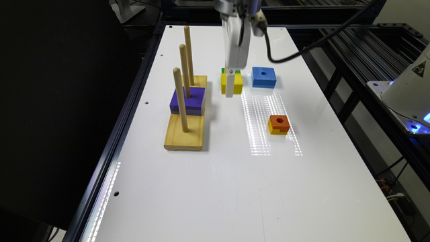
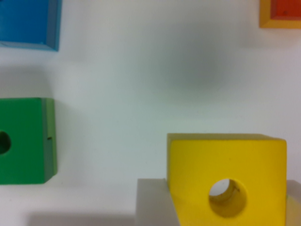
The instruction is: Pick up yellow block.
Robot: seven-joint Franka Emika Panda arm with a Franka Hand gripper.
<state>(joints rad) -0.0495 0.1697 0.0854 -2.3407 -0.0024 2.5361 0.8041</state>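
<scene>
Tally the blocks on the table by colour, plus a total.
Yellow block: 1
Green block: 1
Blue block: 1
Orange-topped block: 1
Purple block, on the peg base: 1
Total: 5

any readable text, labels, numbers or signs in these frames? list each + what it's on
No readable words or numbers anywhere.
Warning triangle sticker on the white robot base, the exterior view's right: a yellow-and-black sign, symbol too small to make out.
Yellow block, green block, blue block, orange-topped block, purple block, wooden peg base: no markings.
</scene>
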